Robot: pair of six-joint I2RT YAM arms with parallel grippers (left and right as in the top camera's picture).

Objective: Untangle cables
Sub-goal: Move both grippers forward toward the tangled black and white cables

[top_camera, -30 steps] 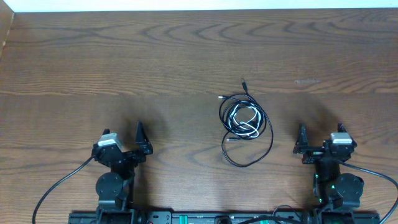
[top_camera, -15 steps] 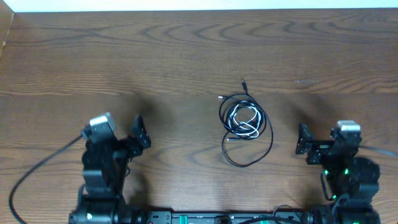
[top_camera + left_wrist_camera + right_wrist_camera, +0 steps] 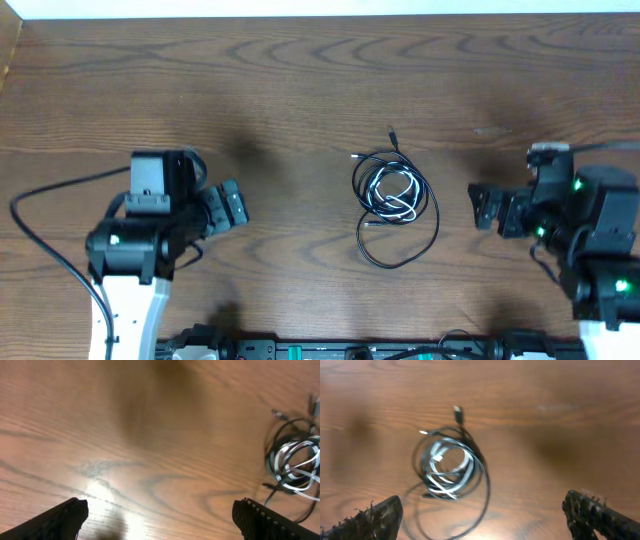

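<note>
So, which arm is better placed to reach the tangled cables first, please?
Probably the right: the right gripper, open, sits nearer the black cable and white cable, which its wrist view centres; the left gripper is farther.

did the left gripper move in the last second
Yes. In the overhead view the left gripper has turned, staying about level with the middle of the cables; the cables have not moved.

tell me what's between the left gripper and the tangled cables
Nothing but bare table: in the overhead view, only wood grain separates the open left gripper from the cables. The left wrist view shows the same.
</note>
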